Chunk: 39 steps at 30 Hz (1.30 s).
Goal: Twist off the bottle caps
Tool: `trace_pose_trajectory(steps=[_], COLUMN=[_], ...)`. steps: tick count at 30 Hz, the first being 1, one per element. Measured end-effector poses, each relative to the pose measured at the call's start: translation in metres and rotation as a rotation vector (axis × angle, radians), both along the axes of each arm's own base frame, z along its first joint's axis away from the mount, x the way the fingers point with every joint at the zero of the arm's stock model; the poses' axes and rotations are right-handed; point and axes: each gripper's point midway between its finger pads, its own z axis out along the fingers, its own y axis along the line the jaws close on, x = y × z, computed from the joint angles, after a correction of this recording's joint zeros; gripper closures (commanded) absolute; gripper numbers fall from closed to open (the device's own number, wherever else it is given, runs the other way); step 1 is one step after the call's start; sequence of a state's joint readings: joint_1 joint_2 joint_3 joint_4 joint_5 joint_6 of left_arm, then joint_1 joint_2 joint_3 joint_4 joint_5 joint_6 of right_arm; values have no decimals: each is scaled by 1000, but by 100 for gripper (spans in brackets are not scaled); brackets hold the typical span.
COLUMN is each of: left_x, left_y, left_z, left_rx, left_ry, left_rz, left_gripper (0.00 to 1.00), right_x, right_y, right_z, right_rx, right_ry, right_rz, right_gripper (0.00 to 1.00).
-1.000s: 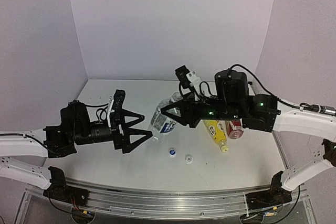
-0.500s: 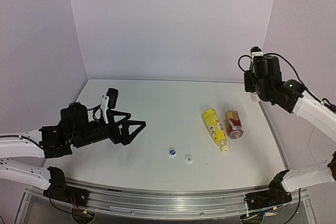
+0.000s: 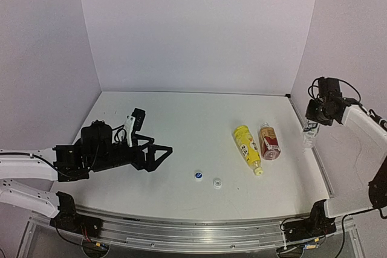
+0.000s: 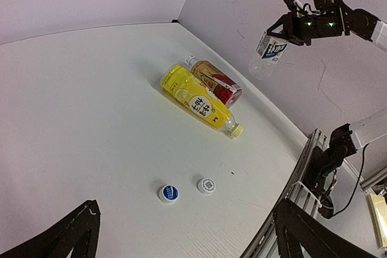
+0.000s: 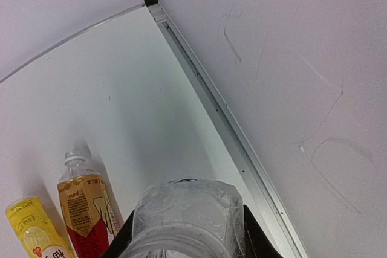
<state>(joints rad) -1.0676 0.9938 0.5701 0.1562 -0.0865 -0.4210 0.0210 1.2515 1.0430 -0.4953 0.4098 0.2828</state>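
Top external view: the white desk (image 3: 181,119) carries only a few things. The left claw (image 3: 161,158) hovers over the desk's left half, its jaws spread wide and empty. The right claw (image 3: 315,119) sits out past the desk's right edge, narrowed around the clear bottle (image 3: 310,135), which hangs below it, off the surface. The yellow bottle (image 3: 248,147) and the amber bottle (image 3: 269,143) lie on their sides, touching, near the right edge. A blue cap (image 3: 198,175) and a white cap (image 3: 217,182) lie loose just beside each other toward the front edge. The bottles look light, thin-walled and slick. A hard squeeze would likely buckle them, so the labelled middle seems the safest hold.
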Motion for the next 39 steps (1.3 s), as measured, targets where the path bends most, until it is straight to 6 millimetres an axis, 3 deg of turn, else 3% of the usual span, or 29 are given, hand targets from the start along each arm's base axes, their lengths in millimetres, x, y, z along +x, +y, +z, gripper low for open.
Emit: trace_pose_trajectory(steps=[4, 9, 13, 18, 26, 39], left_x=[0, -1, -2, -5, -9, -11], left_y=[-1, -4, -7, -12, -18, -20], left_z=[-2, -6, -11, -15, -14, -10], left_rx=[5, 11, 20, 24, 21, 23], left_ry=[4, 10, 21, 30, 33, 16], left_rz=[-5, -13, -31, -59, -94, -115], left_gripper=[0, 0, 0, 0, 1, 0], right_x=[-5, -8, -12, -10, -24, -34], right_y=[2, 6, 11, 14, 16, 17], right_z=[-33, -54, -73, -72, -74, -51], right_rx=[83, 124, 138, 134, 133, 121], right_ry=[62, 92, 105, 71, 61, 44], right_rz=[14, 36, 59, 90, 111, 128], right_gripper=[79, 76, 63, 42, 18, 11])
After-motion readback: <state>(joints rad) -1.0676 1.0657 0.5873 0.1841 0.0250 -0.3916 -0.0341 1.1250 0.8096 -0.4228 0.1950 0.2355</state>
